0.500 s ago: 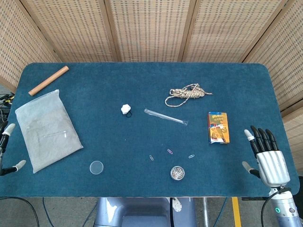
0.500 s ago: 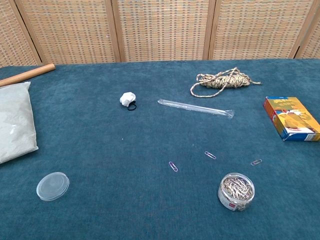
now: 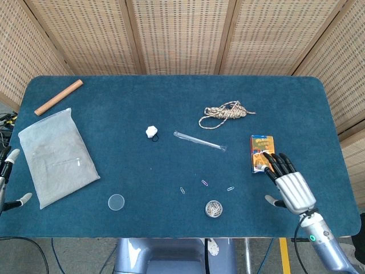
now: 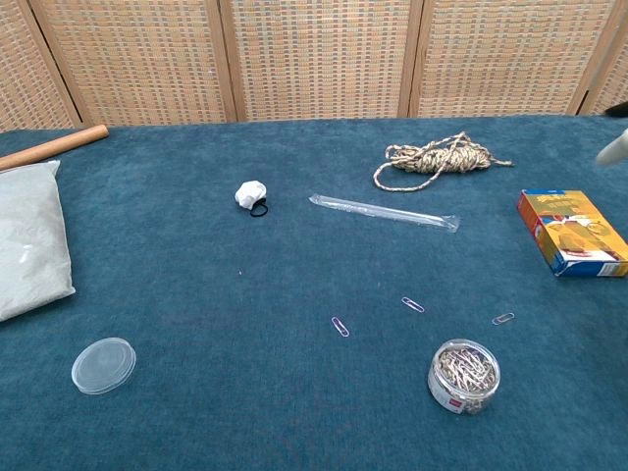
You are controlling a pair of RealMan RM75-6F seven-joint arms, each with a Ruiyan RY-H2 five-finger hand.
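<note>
My right hand hovers open over the table's front right, fingers spread, its fingertips over the near end of a small orange and blue box. One fingertip of it pokes in at the right edge of the chest view, above the box. A round tub of paper clips stands left of that hand, with loose clips on the cloth nearby. My left hand shows only as two pale fingertips at the far left edge, apart, beside a grey plastic bag.
A coil of rope lies at the back right, a wrapped straw mid-table, a white wad with a black band left of it. A clear lid sits near the front edge, a wooden dowel at the back left.
My right hand has moved left and inward from the table's right edge, so its fingertips now reach over the box. The left hand and all objects have stayed put.
</note>
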